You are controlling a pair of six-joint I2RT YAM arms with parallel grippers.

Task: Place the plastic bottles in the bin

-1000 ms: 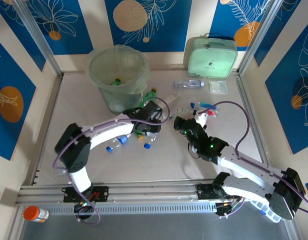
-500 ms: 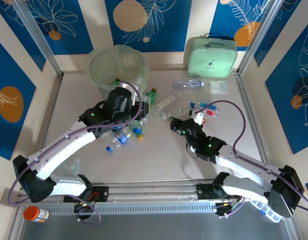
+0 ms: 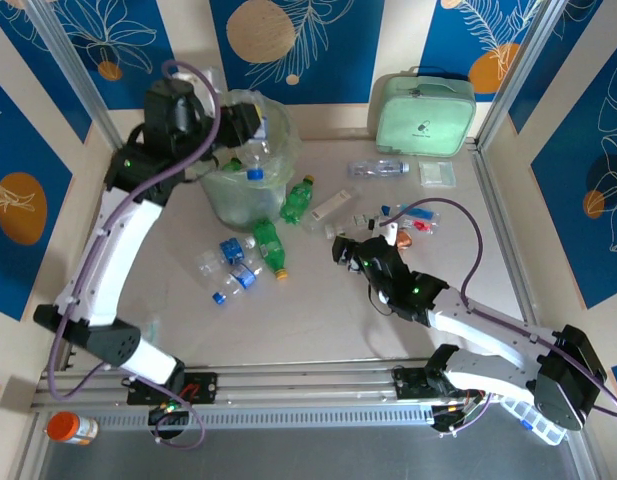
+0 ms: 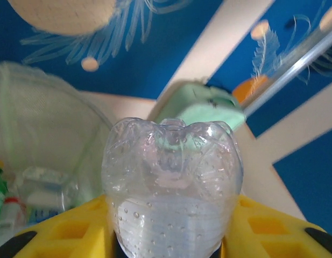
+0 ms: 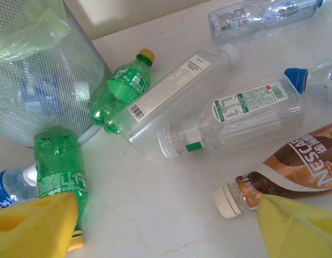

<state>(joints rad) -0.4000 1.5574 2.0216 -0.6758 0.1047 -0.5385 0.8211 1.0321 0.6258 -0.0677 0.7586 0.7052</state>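
Upper left of the top view, the left gripper [image 3: 238, 122] pinches a clear bottle [image 4: 171, 183] above the bin [image 3: 226, 196]; mid-frame, the right gripper [image 3: 341, 249] hangs spread over the desk [image 3: 318, 310] beside a green bottle [image 5: 61, 166].

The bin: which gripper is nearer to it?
Left. The left gripper hangs above the bin, gripping a clear bottle; the right gripper sits over the table, off to the bin's right.

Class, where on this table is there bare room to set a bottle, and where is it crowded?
Bare: the near strip of table between the blue-capped bottles and the right arm; the far edge between bin and mint-green case. Crowded: from the bin's foot to the right pincer.
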